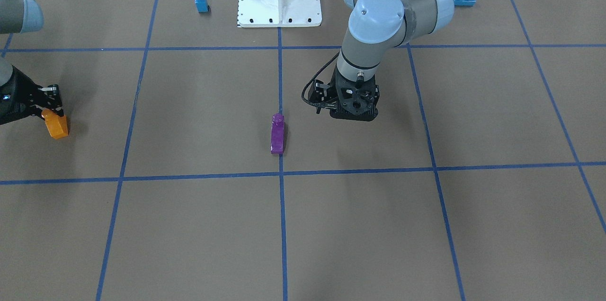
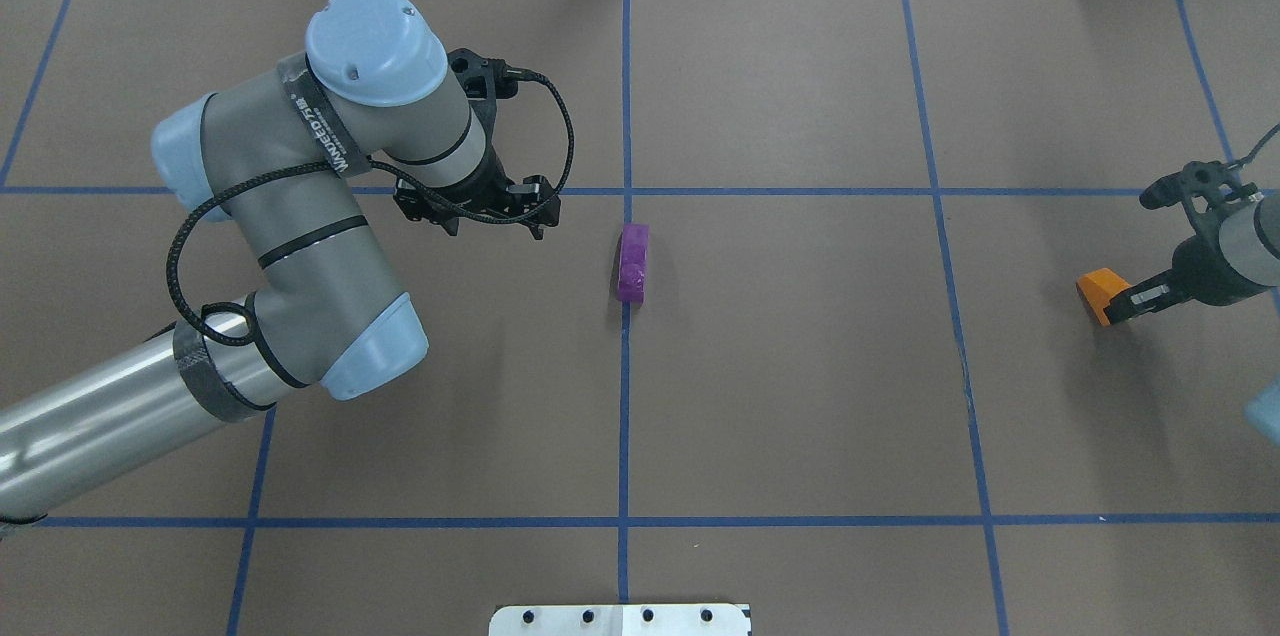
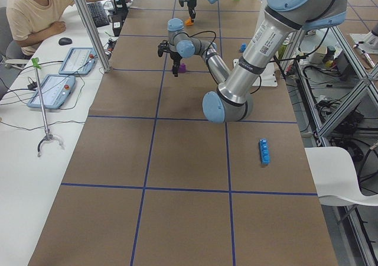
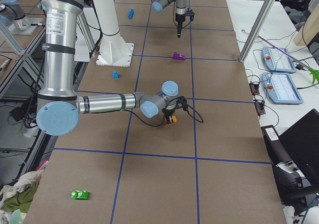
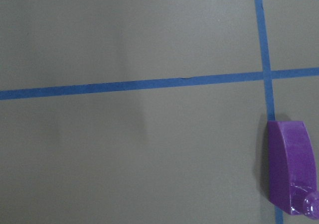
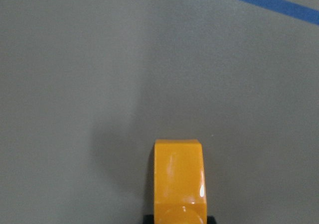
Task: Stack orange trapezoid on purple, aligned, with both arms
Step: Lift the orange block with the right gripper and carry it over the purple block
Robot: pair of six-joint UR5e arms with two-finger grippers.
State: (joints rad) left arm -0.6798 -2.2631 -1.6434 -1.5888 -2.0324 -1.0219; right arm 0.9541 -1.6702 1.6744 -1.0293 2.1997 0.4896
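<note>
Grip on the right: the right gripper (image 2: 1128,300) points down from a low, outstretched arm, fingers pinching the orange (image 2: 1097,294) at its stud end. The left arm is bent over, left gripper (image 1: 352,104) aimed straight down, fingers wide open. The purple (image 1: 278,134) lies just beside them.

Opposed overhead and front cameras share the purple brick (image 2: 632,262).
</note>
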